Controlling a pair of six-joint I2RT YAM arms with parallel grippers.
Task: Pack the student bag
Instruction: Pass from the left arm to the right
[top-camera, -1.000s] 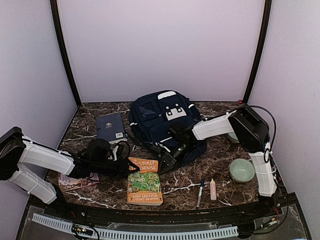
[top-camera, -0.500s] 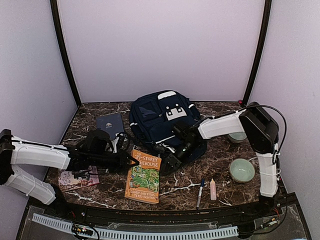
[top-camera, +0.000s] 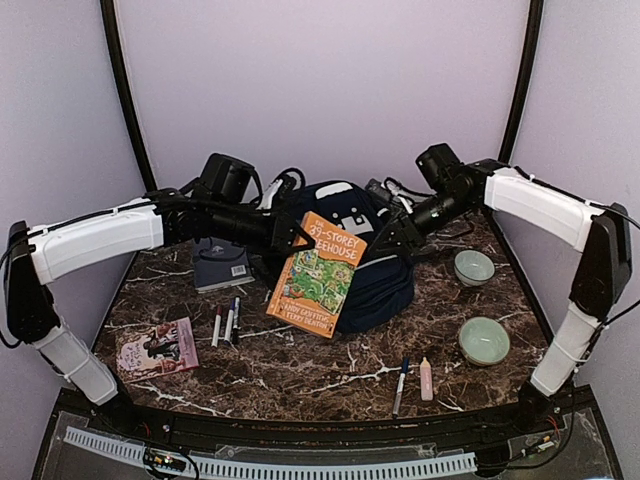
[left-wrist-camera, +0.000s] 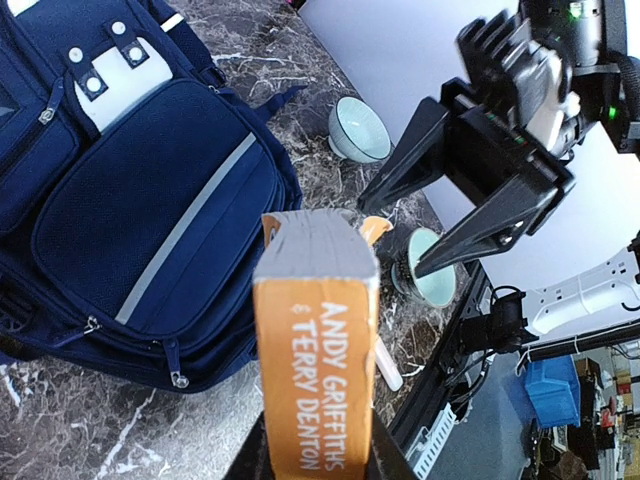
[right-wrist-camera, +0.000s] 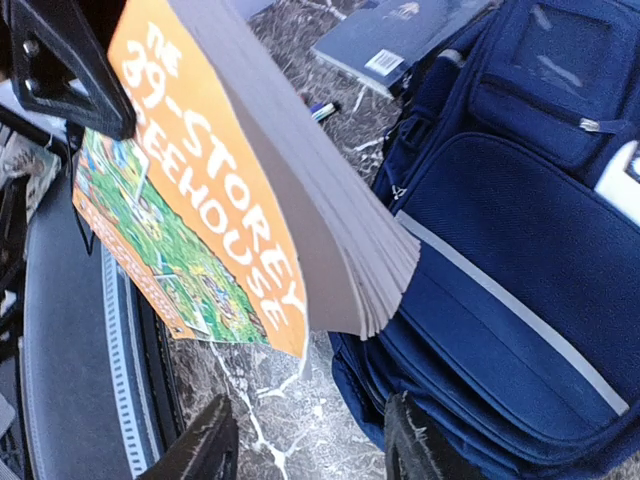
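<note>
Our left pincer (top-camera: 296, 233) clamps the book (top-camera: 322, 272) above the bag (top-camera: 385, 295). Our right pincer (left-wrist-camera: 395, 238) gapes wide and empty beside it. We judge nothing packed; pens (top-camera: 231, 320) lie below.

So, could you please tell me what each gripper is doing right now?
Left gripper: closed on the orange book.
Right gripper: open, holding nothing.
</note>
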